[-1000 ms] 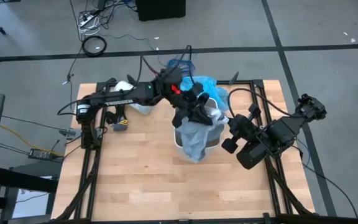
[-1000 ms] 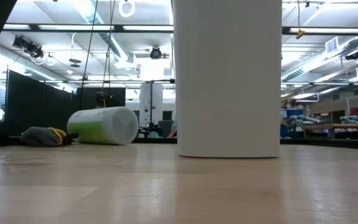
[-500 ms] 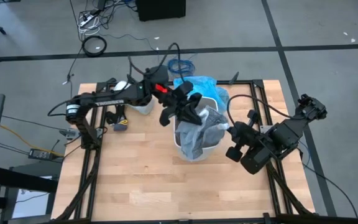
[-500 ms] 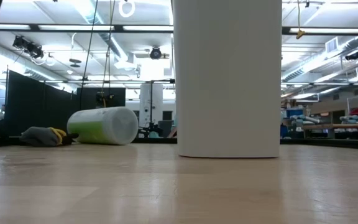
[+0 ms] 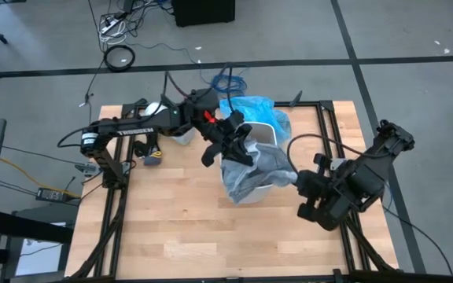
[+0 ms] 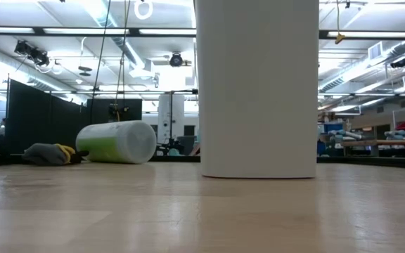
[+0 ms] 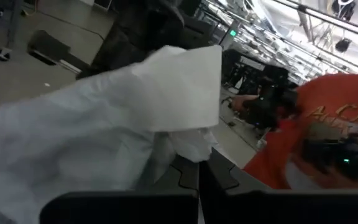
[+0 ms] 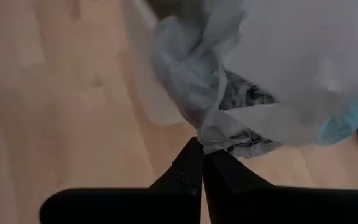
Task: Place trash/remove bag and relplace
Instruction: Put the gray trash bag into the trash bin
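Wooden table (image 5: 171,228), roll (image 6: 116,143) nearby

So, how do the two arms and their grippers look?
Both arms are dark, nearly black, built of boxy links with black cables looping off them. The left arm bears white lettering along its long link and a red part near the wrist. The left gripper and right gripper each have two dark flat fingers tapering to tips.

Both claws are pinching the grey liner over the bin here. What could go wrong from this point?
The right claw and left claw each pinch only an edge of the thin grey liner; pulled apart, it may tear or slip free. Draped over the white bin, it could also drag the bin sideways or tip it.
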